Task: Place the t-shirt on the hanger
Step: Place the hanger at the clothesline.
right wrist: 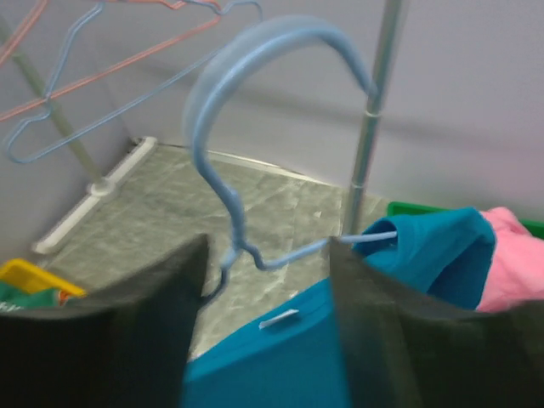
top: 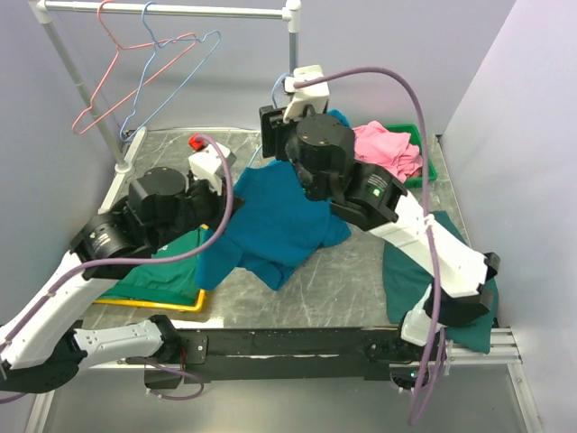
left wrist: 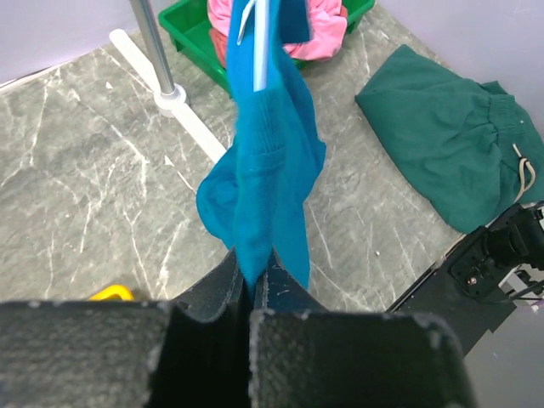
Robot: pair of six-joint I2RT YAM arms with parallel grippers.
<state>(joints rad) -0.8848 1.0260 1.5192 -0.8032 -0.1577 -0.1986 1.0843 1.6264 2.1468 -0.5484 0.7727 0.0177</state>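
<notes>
L claw (left wrist: pixel 252 293) clamped on t-shirt (top: pixel 270 216) edge, prob. to stretch it up off surface (top: pixel 361 280) toward hanger (right wrist: pixel 212 110), one arm already inside cloth. R claw (right wrist: pixel 268 255) straddles hanger neck, fingers look apart; grip can't tell.

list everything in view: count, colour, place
t-shirt: 1, teal, centre, left hand to hanger
hanger: 1, light blue, at right hand, hook up
wire hanger: 1, pink-red, rack rail
spare hanger: 1, light blue, rack rail
rack: 1, silver, back left
bin: 1, green, back right
pink garment: 1, pink, in bin
green garment: 1, dark green, table right
green shirt: 1, dark green, on tray
tray: 1, yellow, front left
left hand: 1, black, shut on t-shirt
right hand: 1, black, grip unclear
</notes>
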